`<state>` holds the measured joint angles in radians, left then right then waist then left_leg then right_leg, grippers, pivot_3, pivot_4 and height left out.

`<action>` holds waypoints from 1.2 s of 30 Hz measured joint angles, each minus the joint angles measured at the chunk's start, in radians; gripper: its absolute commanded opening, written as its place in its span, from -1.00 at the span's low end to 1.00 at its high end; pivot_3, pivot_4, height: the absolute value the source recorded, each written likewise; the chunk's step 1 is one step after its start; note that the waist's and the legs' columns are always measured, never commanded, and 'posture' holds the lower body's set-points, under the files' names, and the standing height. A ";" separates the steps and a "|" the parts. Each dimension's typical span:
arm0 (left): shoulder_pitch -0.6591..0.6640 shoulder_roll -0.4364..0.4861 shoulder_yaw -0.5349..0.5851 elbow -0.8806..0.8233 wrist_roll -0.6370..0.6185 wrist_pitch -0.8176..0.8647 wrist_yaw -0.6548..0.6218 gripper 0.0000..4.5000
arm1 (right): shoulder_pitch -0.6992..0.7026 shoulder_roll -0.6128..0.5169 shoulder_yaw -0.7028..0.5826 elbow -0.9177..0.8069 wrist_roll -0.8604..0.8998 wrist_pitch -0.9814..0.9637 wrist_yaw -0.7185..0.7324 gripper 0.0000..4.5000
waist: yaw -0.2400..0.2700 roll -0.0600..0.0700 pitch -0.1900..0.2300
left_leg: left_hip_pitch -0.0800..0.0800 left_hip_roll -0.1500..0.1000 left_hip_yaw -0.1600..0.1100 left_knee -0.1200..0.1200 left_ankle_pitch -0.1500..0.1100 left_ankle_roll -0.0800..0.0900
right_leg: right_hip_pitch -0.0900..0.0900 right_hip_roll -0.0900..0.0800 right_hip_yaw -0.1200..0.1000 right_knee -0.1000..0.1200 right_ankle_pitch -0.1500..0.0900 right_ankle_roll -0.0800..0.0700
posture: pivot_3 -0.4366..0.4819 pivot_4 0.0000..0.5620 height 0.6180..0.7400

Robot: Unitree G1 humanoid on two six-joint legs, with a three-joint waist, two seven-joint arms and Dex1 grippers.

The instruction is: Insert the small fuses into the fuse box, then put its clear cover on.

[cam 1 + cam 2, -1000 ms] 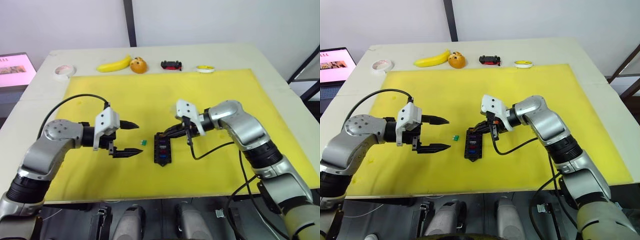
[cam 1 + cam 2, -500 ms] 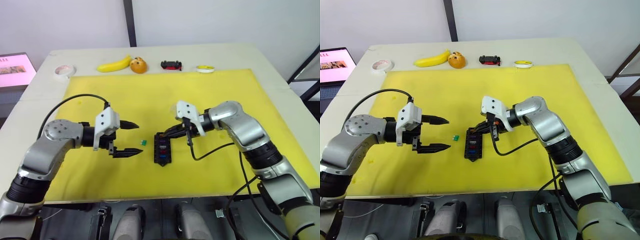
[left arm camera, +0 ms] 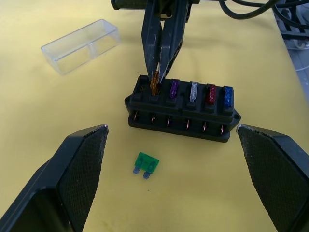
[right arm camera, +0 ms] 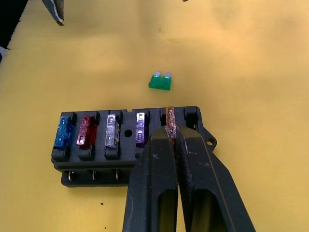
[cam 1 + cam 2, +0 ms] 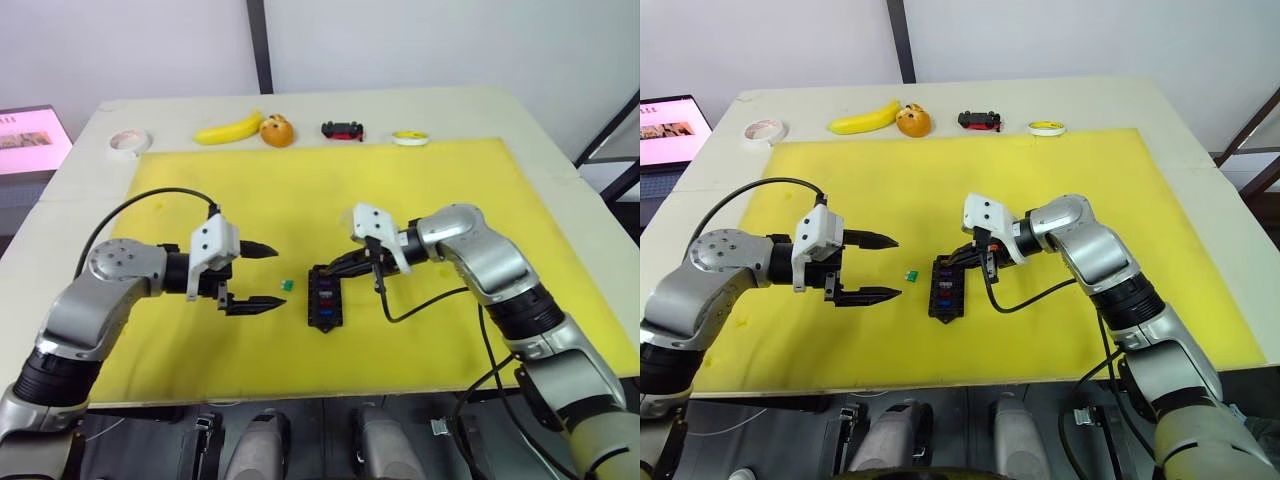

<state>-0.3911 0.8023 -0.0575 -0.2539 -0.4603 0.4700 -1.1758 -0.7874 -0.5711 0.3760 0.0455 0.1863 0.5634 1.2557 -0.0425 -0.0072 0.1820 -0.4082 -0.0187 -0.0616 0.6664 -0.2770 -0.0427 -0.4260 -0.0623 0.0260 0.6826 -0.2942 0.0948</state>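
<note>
The black fuse box [image 5: 324, 297] lies mid-mat on the yellow mat [image 5: 450, 190]. Blue, red, pale clear and purple small fuses stand in its slots [image 4: 111, 130]. My right gripper [image 4: 170, 133] is shut on an amber fuse [image 3: 154, 83], holding it upright in the slot next to the empty end slot of the same row. A loose green fuse [image 5: 287, 285] lies flat on the mat just left of the box. My left gripper [image 5: 278, 275] hovers open to the left of that fuse, with nothing in it. The clear cover [image 3: 80, 46] rests open side up on the mat beyond the box.
Along the table's far edge lie a banana [image 5: 228, 129], an orange [image 5: 277, 130], a black-and-red toy car [image 5: 342, 130], a yellow tape roll [image 5: 410, 138] and a white tape roll [image 5: 129, 143]. A screen [image 5: 30, 135] stands off the table's left side.
</note>
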 measured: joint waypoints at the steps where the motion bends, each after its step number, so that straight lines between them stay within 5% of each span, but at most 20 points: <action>1: 0.000 0.000 0.000 0.000 0.000 0.000 0.000 1.00 | 0.001 0.000 0.001 0.001 -0.006 -0.007 0.000 -0.99 | 0.000 0.000 0.000 | 0.000 0.000 0.000 0.000 0.000 0.000 | 0.000 0.000 0.000 0.000 0.000 0.000 | -0.05 -0.47 1.00; 36: 0.000 -0.010 -0.004 0.000 0.002 -0.001 0.002 1.00 | -0.027 0.001 0.046 -0.044 -0.015 0.127 0.019 -0.99 | -0.001 0.000 -0.001 | 0.001 0.000 0.000 0.000 0.000 0.000 | 0.001 0.000 0.000 0.000 0.000 0.000 | -0.05 -0.47 1.00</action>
<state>-0.3911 0.7928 -0.0613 -0.2539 -0.4584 0.4695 -1.1733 -0.8149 -0.5704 0.4223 0.0017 0.1712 0.6907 1.2749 -0.0432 -0.0075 0.1814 -0.4072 -0.0187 -0.0620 0.6664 -0.2771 -0.0426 -0.4247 -0.0620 0.0258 0.6825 -0.2942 0.0948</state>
